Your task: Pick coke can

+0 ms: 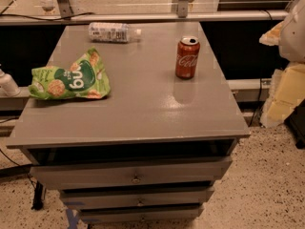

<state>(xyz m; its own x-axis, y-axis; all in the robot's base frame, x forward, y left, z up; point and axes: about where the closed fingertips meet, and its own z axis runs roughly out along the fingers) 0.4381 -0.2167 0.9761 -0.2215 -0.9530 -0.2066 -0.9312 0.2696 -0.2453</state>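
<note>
The coke can [187, 57], red with white script and a silver top, stands upright on the grey cabinet top [143, 104], toward the back right. My gripper [282, 99] shows as pale cream parts at the right edge of the view. It is off the cabinet's right side, well to the right of the can and higher, and touches nothing on the top.
A clear plastic bottle [113, 32] lies on its side at the back. A green snack bag [70, 77] lies at the left. The cabinet has several drawers [133, 173] in front. A metal rail [143, 17] runs behind it.
</note>
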